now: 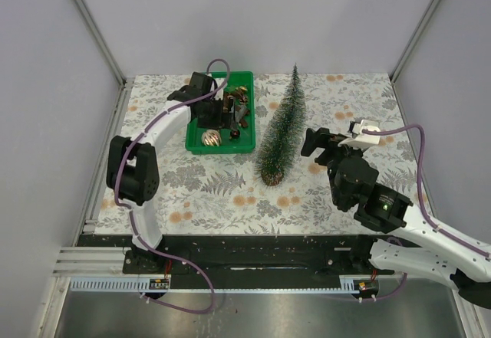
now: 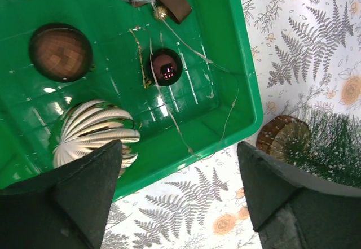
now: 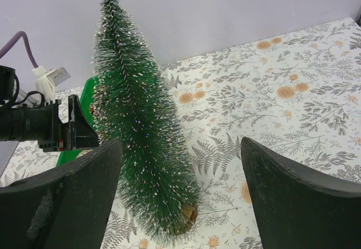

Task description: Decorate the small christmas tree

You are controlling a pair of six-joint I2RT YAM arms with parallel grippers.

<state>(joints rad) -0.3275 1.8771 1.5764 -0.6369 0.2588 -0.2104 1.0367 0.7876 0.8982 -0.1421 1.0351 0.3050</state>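
The left arm arches forward, elbow high and wrist tipped down over the green tray (image 1: 230,149). The left gripper (image 2: 177,150) hangs above the near rim with its fingers spread wide and empty, beside a ribbed gold bauble (image 2: 93,130). Just right of the tray, the small christmas tree (image 1: 280,135) stands on the patterned tablecloth (image 1: 345,100), tip pointing up. The right arm is raised, and the right gripper (image 1: 311,140), also spread and empty, faces the tree's side without touching it.

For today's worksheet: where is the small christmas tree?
Top view: the small christmas tree stands mid-table, between the green tray on its left and the right gripper.
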